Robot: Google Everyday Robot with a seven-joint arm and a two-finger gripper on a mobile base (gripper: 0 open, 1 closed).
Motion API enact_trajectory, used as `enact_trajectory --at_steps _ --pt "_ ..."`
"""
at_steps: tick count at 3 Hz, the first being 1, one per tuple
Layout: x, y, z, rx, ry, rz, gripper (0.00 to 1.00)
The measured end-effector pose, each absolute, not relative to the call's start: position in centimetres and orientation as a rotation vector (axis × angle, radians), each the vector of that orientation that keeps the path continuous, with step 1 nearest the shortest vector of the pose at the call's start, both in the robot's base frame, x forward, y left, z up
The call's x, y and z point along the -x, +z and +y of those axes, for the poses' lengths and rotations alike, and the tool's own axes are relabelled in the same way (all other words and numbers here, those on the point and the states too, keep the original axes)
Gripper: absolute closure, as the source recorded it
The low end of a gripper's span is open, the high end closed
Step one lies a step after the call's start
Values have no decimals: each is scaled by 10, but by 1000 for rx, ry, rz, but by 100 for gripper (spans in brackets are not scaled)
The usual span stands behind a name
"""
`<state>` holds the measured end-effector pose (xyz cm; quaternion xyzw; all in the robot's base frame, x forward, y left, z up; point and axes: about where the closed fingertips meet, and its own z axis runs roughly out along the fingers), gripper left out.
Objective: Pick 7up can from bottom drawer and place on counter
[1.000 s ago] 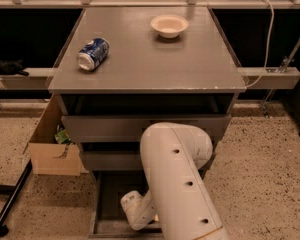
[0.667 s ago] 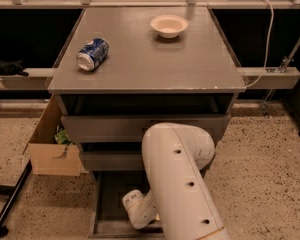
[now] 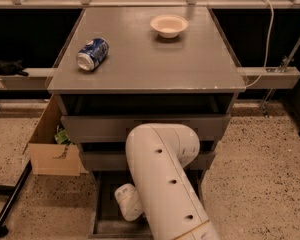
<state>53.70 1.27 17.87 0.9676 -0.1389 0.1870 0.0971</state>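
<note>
Down in the bottom drawer [image 3: 104,211]: pulled out, its inside mostly blocked by the arm; the 7up can cannot be made out.
Arm [image 3: 162,179]: thick white link bends in front of the middle drawer [image 3: 100,160] and reaches down into the bottom drawer; cut off by the lower edge.
Gripper [image 3: 127,203]: low in the drawer's left part; only a rounded white piece shows; open or closed cannot be told.
Counter [image 3: 150,64]: blue-and-white can [image 3: 92,54] on its side at left, pale bowl [image 3: 169,25] toward the back.
</note>
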Motion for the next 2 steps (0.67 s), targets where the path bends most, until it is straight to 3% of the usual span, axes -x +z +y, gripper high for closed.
enact_trajectory --at_steps 2 --pt "-532 177 12 -2870 550 -409 0"
